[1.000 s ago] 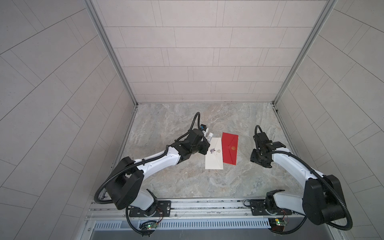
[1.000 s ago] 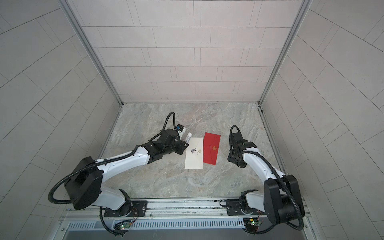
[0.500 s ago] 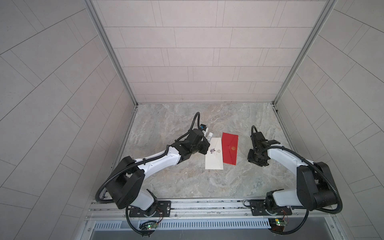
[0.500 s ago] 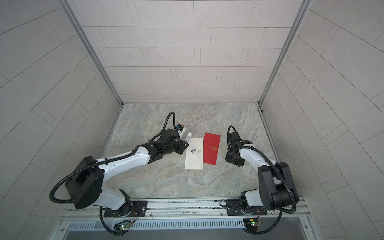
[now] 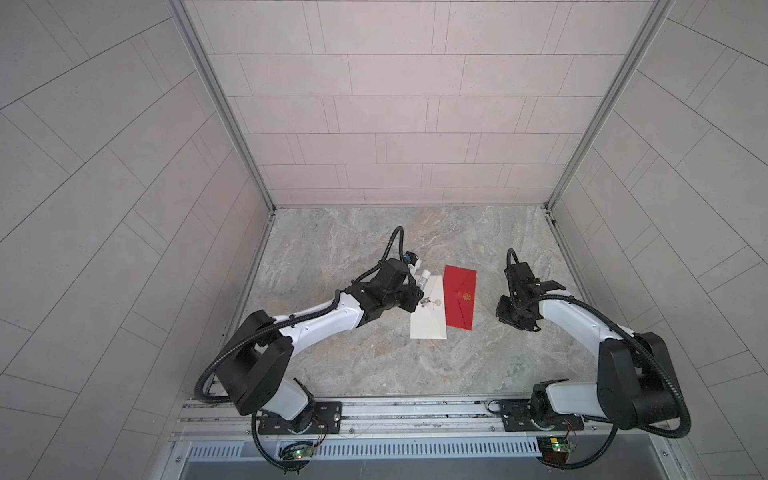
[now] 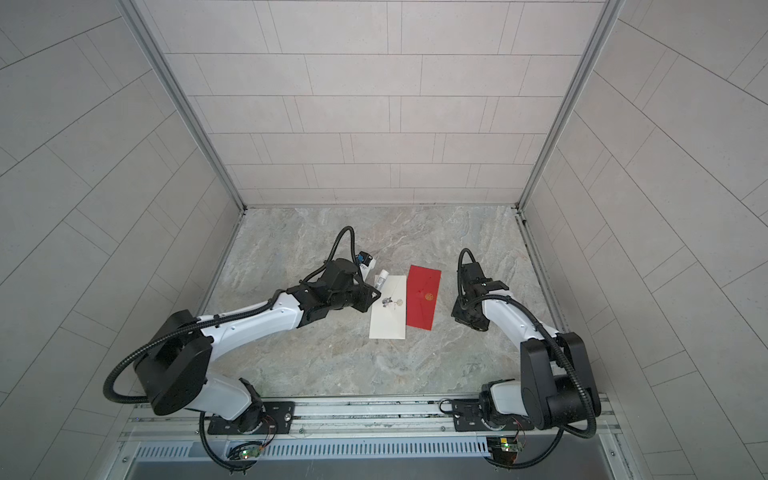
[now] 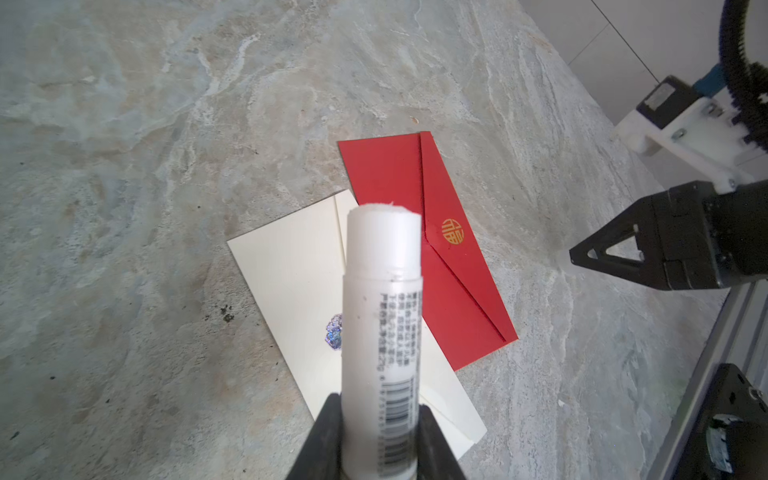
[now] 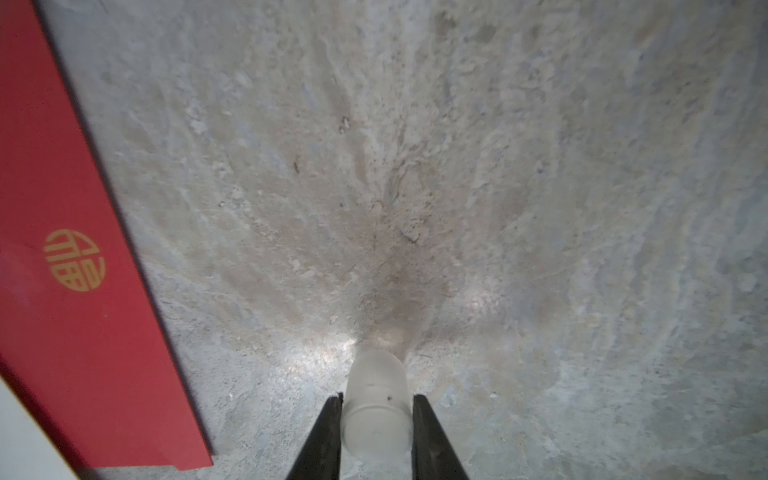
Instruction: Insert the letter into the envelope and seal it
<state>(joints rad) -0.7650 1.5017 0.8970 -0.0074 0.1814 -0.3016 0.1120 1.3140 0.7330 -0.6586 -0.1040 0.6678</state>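
Observation:
My left gripper (image 7: 380,409) is shut on a white glue stick (image 7: 382,332) with its cap off, held just above the far left corner of a cream envelope (image 5: 428,324) that bears a shiny sticker. A red envelope (image 5: 460,297) with a gold emblem and its flap folded down lies beside it, overlapping the cream one's right edge. To the right of the red envelope my right gripper (image 8: 376,401) points down at the table, shut on the frosted glue cap (image 8: 376,386). The letter is hidden; no loose sheet shows.
The marble tabletop (image 5: 374,365) is walled on three sides by tiled panels. A metal rail (image 5: 415,415) with both arm bases runs along the front edge.
The right gripper's jaws have come together onto the glue cap, after the right arm shifted a little toward the red envelope. The left arm and glue stick have shifted slightly to the right, toward the envelopes.

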